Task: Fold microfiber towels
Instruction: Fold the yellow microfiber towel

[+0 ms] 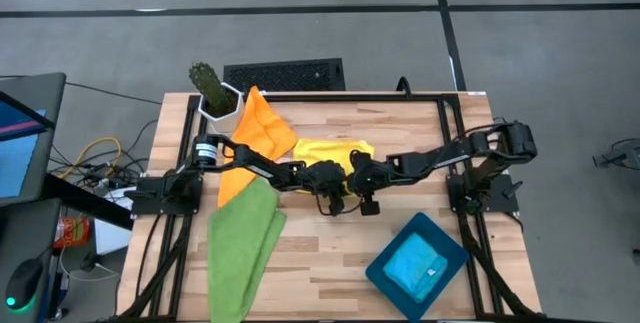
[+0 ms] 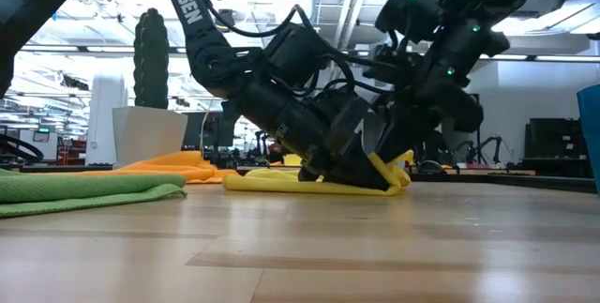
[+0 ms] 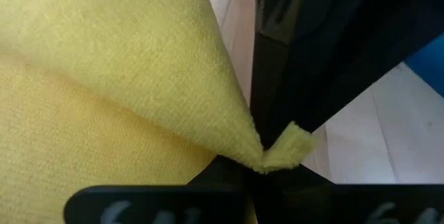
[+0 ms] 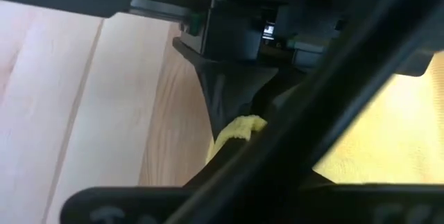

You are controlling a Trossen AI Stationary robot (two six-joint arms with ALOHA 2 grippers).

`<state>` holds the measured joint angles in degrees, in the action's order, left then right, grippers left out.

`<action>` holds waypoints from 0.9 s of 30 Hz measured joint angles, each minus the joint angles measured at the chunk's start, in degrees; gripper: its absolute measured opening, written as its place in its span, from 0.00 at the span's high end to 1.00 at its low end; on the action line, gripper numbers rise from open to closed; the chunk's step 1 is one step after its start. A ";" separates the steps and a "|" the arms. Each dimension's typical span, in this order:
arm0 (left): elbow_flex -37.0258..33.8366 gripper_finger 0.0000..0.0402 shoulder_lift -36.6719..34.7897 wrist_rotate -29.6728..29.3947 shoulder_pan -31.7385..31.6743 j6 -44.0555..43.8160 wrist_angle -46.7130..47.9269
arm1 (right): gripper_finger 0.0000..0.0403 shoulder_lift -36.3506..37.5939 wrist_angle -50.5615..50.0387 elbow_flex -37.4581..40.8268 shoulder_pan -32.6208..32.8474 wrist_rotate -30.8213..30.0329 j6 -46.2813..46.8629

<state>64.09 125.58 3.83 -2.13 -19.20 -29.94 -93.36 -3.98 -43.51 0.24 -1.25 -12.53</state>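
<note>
We find the yellow towel (image 1: pixel 322 153) lying mid-table, folded into a low, flat stack with two layers showing at its near edge. Its surface is a fine, looped weave. The left gripper (image 1: pixel 333 200) pinches one corner of it; the fingers (image 3: pixel 277 78) are closed on the cloth, with a small tuft poking out past them. The right gripper (image 1: pixel 367 201) sits just beside the left at the same edge; its narrow fingers hold the cloth.

The orange towel (image 1: pixel 262 133) lies partly under the left arm. The green towel (image 1: pixel 243 248) hangs off the table's (image 1: pixel 330 263) near edge. The blue towel (image 1: pixel 415 268) sits folded in the tray (image 1: pixel 378 271).

Both arms hide the yellow towel's near edge from above.
</note>
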 joint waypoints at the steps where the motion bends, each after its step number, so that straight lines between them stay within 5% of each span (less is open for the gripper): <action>1: -0.04 1.00 -0.03 0.01 0.00 -0.02 0.21 | 0.90 -0.34 -0.13 -0.28 -0.14 0.15 0.02; 16: -0.06 1.00 -11.99 3.40 -1.99 6.48 21.88 | 0.86 -0.79 4.08 -0.35 -1.96 -0.04 -0.15; 27: 0.03 1.00 -12.94 -2.11 -1.72 6.61 29.68 | 0.86 -5.02 6.34 -0.35 -0.81 2.70 -1.00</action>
<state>64.12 112.64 1.72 -3.86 -12.59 -0.26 -98.38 2.37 -43.86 -0.57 1.44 -13.53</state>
